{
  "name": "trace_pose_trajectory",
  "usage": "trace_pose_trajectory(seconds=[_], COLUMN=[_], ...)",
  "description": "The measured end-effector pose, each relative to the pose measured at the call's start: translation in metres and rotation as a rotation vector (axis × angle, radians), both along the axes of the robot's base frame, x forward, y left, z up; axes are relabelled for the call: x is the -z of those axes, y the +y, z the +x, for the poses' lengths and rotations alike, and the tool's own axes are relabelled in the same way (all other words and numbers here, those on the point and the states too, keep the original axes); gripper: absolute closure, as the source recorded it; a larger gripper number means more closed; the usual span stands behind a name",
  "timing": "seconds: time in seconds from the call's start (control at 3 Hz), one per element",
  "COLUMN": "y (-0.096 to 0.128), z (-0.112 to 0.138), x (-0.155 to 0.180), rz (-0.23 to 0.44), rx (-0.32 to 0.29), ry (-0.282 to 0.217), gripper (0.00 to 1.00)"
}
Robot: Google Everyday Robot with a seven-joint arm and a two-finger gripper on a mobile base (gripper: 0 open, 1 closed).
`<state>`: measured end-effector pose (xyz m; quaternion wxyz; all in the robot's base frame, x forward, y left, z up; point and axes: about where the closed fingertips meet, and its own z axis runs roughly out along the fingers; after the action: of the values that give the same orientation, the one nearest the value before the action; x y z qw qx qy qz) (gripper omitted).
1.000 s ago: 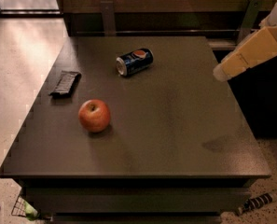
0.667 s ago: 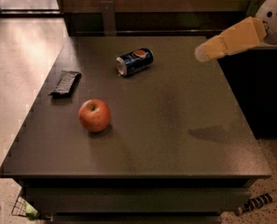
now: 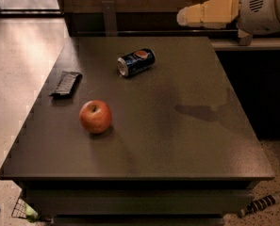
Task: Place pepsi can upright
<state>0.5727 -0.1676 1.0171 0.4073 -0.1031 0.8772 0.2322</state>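
Note:
The pepsi can [image 3: 136, 62] is dark blue with a red-white-blue logo and lies on its side on the dark table [image 3: 177, 140], toward the far middle, its silver end facing left and front. My gripper [image 3: 184, 17] is cream-coloured and hangs in the air at the upper right, pointing left. It is above the table's far edge, to the right of the can and well clear of it. Its shadow falls on the table to the right of centre.
A red apple [image 3: 95, 117] stands on the table's front left. A flat dark wrapper [image 3: 66, 83] lies near the left edge. A dark wall or counter runs behind the table. The light floor lies to the left.
My gripper has moved left and farther back from the table's right side to above its far edge. The can, the apple and the wrapper have not moved.

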Motion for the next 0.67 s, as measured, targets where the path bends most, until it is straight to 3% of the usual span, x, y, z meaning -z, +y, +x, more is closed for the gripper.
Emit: trace_pose_trajectory(seconds=[0.67], y=[0.0019], z=[0.0019], x=[-0.0023], rz=[0.034], rx=[0.028], ry=[0.015], gripper=[0.0])
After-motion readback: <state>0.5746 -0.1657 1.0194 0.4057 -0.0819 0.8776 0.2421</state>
